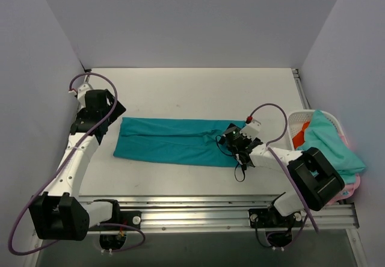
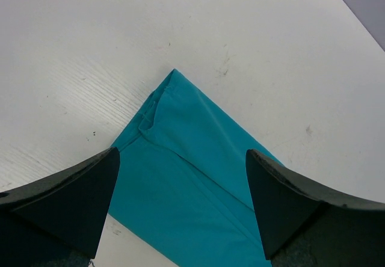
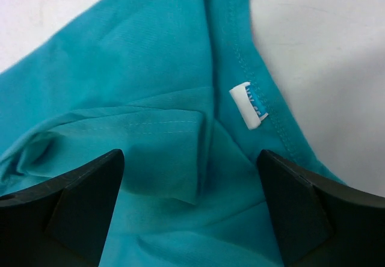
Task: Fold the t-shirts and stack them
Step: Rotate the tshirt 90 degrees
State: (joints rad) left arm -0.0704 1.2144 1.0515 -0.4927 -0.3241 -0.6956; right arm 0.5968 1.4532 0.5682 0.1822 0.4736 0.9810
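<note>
A deep teal t-shirt [image 1: 171,141] lies folded into a long band across the middle of the table. My left gripper [image 1: 108,118] is open just off its left end; the left wrist view shows the shirt's corner [image 2: 180,159] between the spread fingers. My right gripper [image 1: 231,138] is open over the shirt's right end, low above the cloth. The right wrist view shows the collar with a white label [image 3: 248,106] and a folded sleeve [image 3: 150,147] between the fingers. A paler aqua shirt [image 1: 328,144], an orange-red one [image 1: 301,136] and a pink one [image 1: 354,186] sit in the basket.
A white lattice basket [image 1: 296,122] stands at the table's right edge beside my right arm. Grey walls close the left, back and right sides. A metal rail [image 1: 198,210] runs along the near edge.
</note>
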